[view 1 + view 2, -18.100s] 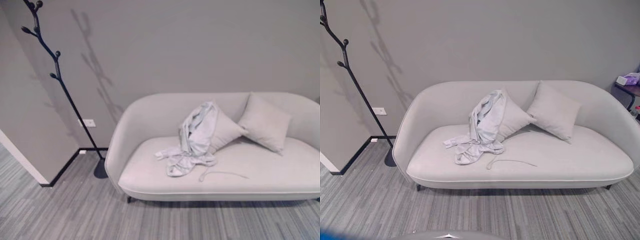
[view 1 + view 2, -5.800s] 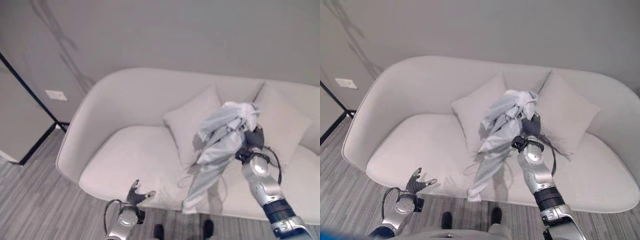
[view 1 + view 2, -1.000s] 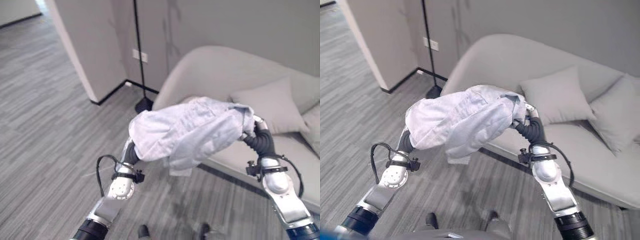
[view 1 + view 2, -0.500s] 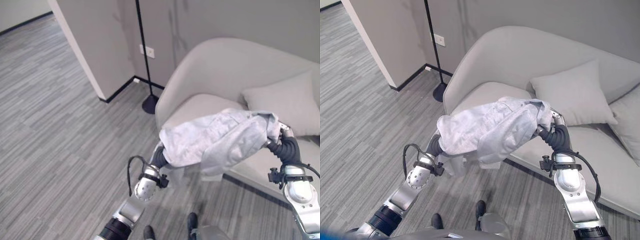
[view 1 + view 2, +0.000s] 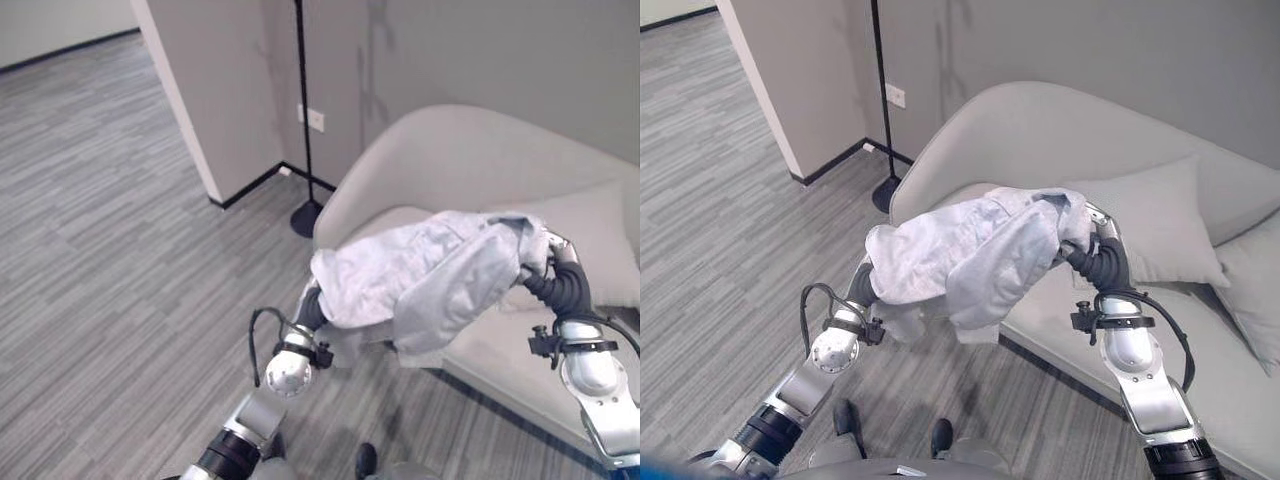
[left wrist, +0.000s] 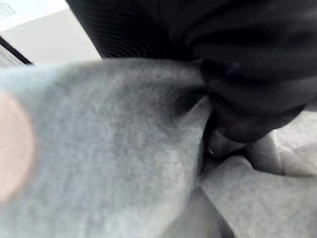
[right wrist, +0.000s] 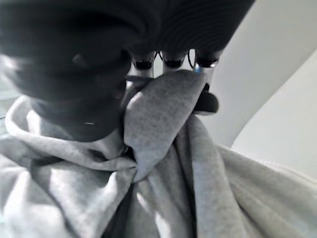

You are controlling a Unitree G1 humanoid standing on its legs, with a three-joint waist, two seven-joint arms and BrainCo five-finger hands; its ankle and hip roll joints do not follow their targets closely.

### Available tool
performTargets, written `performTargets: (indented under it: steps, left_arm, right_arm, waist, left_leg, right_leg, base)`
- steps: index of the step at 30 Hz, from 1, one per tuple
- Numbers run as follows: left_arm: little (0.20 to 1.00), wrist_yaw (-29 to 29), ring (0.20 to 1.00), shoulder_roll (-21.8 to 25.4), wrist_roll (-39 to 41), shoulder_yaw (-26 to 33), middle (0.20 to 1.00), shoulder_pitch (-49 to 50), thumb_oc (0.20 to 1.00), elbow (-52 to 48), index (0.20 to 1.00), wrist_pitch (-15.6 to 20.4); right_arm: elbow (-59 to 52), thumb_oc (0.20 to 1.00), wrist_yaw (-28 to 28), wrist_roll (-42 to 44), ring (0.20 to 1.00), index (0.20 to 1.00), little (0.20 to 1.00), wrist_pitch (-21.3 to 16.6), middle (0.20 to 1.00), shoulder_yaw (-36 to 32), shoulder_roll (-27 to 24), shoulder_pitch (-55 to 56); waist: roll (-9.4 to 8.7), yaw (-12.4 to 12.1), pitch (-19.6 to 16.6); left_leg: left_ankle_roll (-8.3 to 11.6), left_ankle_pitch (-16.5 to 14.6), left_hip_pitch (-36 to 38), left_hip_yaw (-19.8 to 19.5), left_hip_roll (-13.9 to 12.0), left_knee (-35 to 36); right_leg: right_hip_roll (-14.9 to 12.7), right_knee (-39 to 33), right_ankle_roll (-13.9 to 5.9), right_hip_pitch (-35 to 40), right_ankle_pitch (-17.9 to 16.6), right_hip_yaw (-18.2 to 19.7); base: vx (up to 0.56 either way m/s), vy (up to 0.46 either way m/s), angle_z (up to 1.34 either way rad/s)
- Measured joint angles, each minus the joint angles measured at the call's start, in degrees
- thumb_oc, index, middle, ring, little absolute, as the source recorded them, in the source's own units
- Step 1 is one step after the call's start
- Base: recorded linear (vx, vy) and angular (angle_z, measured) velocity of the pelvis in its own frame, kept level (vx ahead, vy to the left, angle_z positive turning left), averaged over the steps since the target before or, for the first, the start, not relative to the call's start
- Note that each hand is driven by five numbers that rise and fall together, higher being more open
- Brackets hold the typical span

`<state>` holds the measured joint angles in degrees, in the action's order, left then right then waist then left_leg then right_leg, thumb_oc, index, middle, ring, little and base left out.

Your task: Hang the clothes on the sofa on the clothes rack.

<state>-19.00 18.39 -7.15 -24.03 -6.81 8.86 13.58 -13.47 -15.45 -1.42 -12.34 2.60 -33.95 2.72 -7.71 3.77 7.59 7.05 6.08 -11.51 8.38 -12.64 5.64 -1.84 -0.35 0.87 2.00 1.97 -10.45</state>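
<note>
**Pale grey garment stretched between both hands, off the sofa**

We are holding the light grey garment (image 5: 975,250) up in the air between our two hands, clear of the seat and in front of the left end of the sofa (image 5: 1040,130). It is spanning from one hand to the other like a slack bundle, with a loose fold drooping from its middle toward the floor (image 5: 100,250).

Our right hand (image 7: 168,62) is gripping the right end of the garment: in its wrist view the fingers (image 7: 200,84) are curling over a bunched ridge of the cloth and pinching it against the palm. In the head views this hand (image 5: 1098,235) is sitting at the garment's right edge, just in front of the sofa's seat.

Our left hand (image 5: 862,285) is tucked under the garment's left end. The cloth is draping over it and is lying right up against the dark cover in its wrist view (image 6: 237,59), and its fingers are closed on the fabric.

The clothes rack (image 5: 880,100) is standing to the far left, a thin black pole on a round base beside the sofa's left end, close to the wall corner (image 5: 190,110). The garment is hanging well apart from it. Two cushions (image 5: 1165,215) are leaning against the sofa's backrest to the right.
</note>
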Motion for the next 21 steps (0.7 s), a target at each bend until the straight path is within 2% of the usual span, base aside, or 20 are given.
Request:
performTargets:
  steps: [2,4,5,6,7,8,9,10,11,12,14,15,16,18,19,20,21]
  left_arm:
    - [0.200,-0.4,0.200,-0.5,0.0,-0.3,0.200,0.0,0.200,0.6,0.200,0.0]
    - [0.200,-0.4,0.200,-0.8,0.0,-0.7,0.200,0.1,0.200,0.8,0.200,0.0]
    - [0.200,-0.3,0.200,-1.7,-0.1,-1.6,0.200,0.3,0.200,0.9,0.200,0.2]
    - [0.200,-0.2,0.200,0.1,-0.2,-2.6,0.200,0.0,0.200,0.8,0.200,0.2]
    - [0.200,0.2,0.200,1.1,-0.2,-3.1,0.200,-0.6,0.200,0.9,0.200,0.1]
    - [0.200,0.4,0.200,2.0,-0.3,-3.8,0.200,-1.1,0.200,0.9,0.200,0.1]
    - [0.200,0.4,0.200,2.9,-0.3,-5.1,0.200,-2.6,0.200,0.9,0.200,0.1]
    - [0.200,0.6,0.200,3.0,-0.4,-5.2,0.200,-2.9,0.200,0.8,0.200,0.1]
    - [0.200,0.5,0.200,3.5,-0.4,-5.2,0.200,-3.3,0.200,0.6,0.200,0.1]
    - [0.200,-0.1,0.200,4.2,-0.4,-5.4,0.200,-3.3,0.200,0.5,0.200,0.1]
    - [0.200,-1.0,0.200,4.6,-0.5,-5.2,0.200,-3.3,0.200,0.5,0.200,0.0]
    - [0.200,-1.5,0.200,4.6,-0.5,-5.1,0.200,-3.3,0.200,0.5,0.200,-0.1]
    - [0.200,-1.9,0.200,4.3,-0.6,-4.6,0.200,-3.1,0.200,-0.2,0.200,-0.1]
    - [0.200,-2.2,0.200,4.3,-0.9,-3.0,0.200,-3.0,0.200,-1.7,0.200,0.2]
    - [0.200,-2.4,0.200,4.1,-0.9,-1.9,0.200,-3.1,0.200,-1.7,0.200,0.4]
    - [0.200,-2.7,0.200,4.2,-0.8,-0.9,0.200,-3.2,0.200,-1.1,0.200,0.1]
    - [0.200,-2.7,0.200,3.9,-0.9,-0.8,0.200,-2.9,0.200,-1.2,0.200,0.1]
  right_arm:
    - [0.8,0.200,-0.2,-0.5,0.200,0.200,0.200,0.0,0.200,0.1,0.0,-0.1]
    - [0.5,0.200,-0.3,-0.7,0.200,0.200,0.200,0.1,0.200,0.0,-1.4,1.8]
    - [-0.8,0.200,-0.3,-1.0,0.200,0.200,0.200,0.3,0.200,-0.3,-3.6,4.5]
    - [-1.2,0.200,-0.1,-1.1,0.200,0.200,0.200,0.5,0.200,0.6,-2.0,7.9]
    - [-1.0,0.200,0.0,-1.2,0.200,0.200,0.200,0.8,0.200,0.9,-1.4,8.0]
    - [-1.1,0.200,-0.1,-1.7,0.200,0.200,0.200,1.1,0.200,0.9,-0.9,7.9]
    - [-1.1,0.200,-0.2,-2.9,0.200,0.200,0.200,2.0,0.200,1.8,-0.8,5.6]
    - [-1.2,0.200,-0.2,-3.2,0.200,0.200,0.200,2.0,0.200,2.0,-0.8,4.8]
    - [-1.3,0.200,-0.4,-3.7,0.200,0.200,0.200,2.2,0.200,2.7,-0.8,3.6]
    - [-0.4,0.200,-0.5,-4.9,0.200,0.200,0.200,2.5,0.200,4.8,-0.8,-1.1]
    - [1.0,0.200,-0.8,-5.3,0.200,0.200,0.200,2.5,0.200,7.3,-0.2,-5.0]
    - [1.0,0.200,-0.7,-5.4,0.200,0.200,0.200,2.6,0.200,8.5,0.3,-6.5]
    - [0.4,0.200,-0.6,-5.5,0.200,0.200,0.200,2.1,0.200,9.3,0.1,-7.0]
    - [0.1,0.200,-0.6,-5.4,0.200,0.200,0.200,2.0,0.200,8.9,-0.3,-7.2]
    - [0.1,0.200,-0.6,-5.4,0.200,0.200,0.200,2.0,0.200,9.0,-0.6,-7.3]
    - [0.1,0.200,-0.6,-5.4,0.200,0.200,0.200,2.1,0.200,9.1,-0.6,-7.4]
    - [0.1,0.200,-0.7,-5.4,0.200,0.200,0.200,2.1,0.200,9.1,-0.5,-7.4]
  waist:
    - [1.94,0.0,-0.6]
    - [3.39,0.1,-2.6]
    - [5.93,0.6,-5.6]
    - [1.16,0.8,-6.9]
    - [0.12,1.0,-7.1]
    - [-0.03,1.0,-7.1]
    - [0.10,0.9,-7.1]
    - [0.32,1.0,-7.2]
    - [0.12,0.8,-7.2]
    - [0.56,0.6,-6.5]
    - [1.26,-0.1,-6.0]
    - [1.59,-1.1,-5.7]
    - [3.00,-1.2,-5.2]
    - [3.93,0.1,-3.6]
    - [3.73,0.9,-3.1]
    - [2.23,1.5,-2.9]
    - [1.12,2.2,-2.9]
  left_leg:
    - [0.04,0.0,-0.4,0.1,-2.0,-0.3]
    - [0.15,-0.5,-0.2,2.5,-2.4,-6.2]
    - [-0.97,0.8,0.8,2.9,-0.7,-8.4]
    - [-3.79,-0.3,2.5,5.8,5.2,-8.9]
    - [-4.60,-1.1,2.9,6.5,6.6,-8.7]
    - [-5.50,-1.7,3.3,6.7,7.8,-8.5]
    - [-7.66,-2.1,4.9,7.4,10.0,-7.2]
    - [-8.33,-1.4,5.2,7.8,10.8,-6.7]
    - [-10.16,-2.9,6.0,7.7,12.7,-6.7]
    - [-10.86,-2.7,7.9,9.0,14.1,-6.1]
    - [-13.46,-4.9,10.2,9.1,15.3,-5.0]
    - [-14.01,-5.3,11.8,9.6,15.8,-3.7]
    - [-13.91,-5.4,13.9,9.8,15.3,-2.0]
    - [-13.59,-5.6,14.9,9.6,13.8,-1.3]
    - [-12.30,-6.3,15.1,9.8,13.4,-1.0]
    - [-11.37,-5.7,15.8,10.9,14.2,-0.9]
    - [-10.26,-6.7,16.3,11.0,15.3,-0.7]
  right_leg:
    - [-0.4,0.1,-1.59,2.6,1.4,1.1]
    - [-3.2,0.6,-4.61,4.4,3.4,3.8]
    - [-5.6,-0.3,-8.82,6.6,4.0,6.0]
    - [-12.0,1.7,-9.92,7.0,4.0,6.8]
    - [-13.7,5.5,-10.59,5.4,4.4,7.0]
    - [-14.7,9.4,-10.45,3.6,4.3,7.7]
    - [-17.0,21.0,-10.48,-2.5,3.8,9.2]
    - [-18.1,25.9,-11.37,-4.9,4.5,9.6]
    - [-19.1,30.4,-11.09,-7.2,1.1,10.3]
    - [-22.1,39.0,-11.95,-11.5,-2.0,9.7]
    - [-23.7,44.1,-11.99,-14.4,-2.9,6.1]
    - [-24.1,46.1,-12.10,-15.8,-1.9,3.1]
    - [-20.9,45.8,-11.40,-17.5,2.2,0.2]
    - [-14.4,37.6,-10.11,-18.4,6.3,-1.1]
    - [-12.1,30.0,-10.28,-18.7,6.1,-3.6]
    - [-10.8,19.1,-10.11,-19.1,3.5,-7.7]
    - [-10.8,15.8,-9.42,-19.4,0.9,-8.8]
  base:
    - [0.52,0.204,-0.34]
    - [0.69,0.302,-0.70]
    - [0.68,0.355,-0.67]
    - [0.61,0.381,-0.40]
    - [0.42,0.334,-0.08]
    - [0.25,0.295,0.02]
    - [0.21,0.327,0.10]
    - [0.13,0.254,0.15]
    - [0.28,0.305,0.07]
    - [0.29,0.223,0.09]
    - [0.25,0.135,-0.13]
    - [0.32,-0.050,-0.42]
    - [0.42,-0.090,-0.35]
    - [0.35,-0.123,-0.11]
    - [0.28,-0.164,-0.04]
    - [0.18,-0.174,0.02]
    - [0.35,-0.218,0.07]
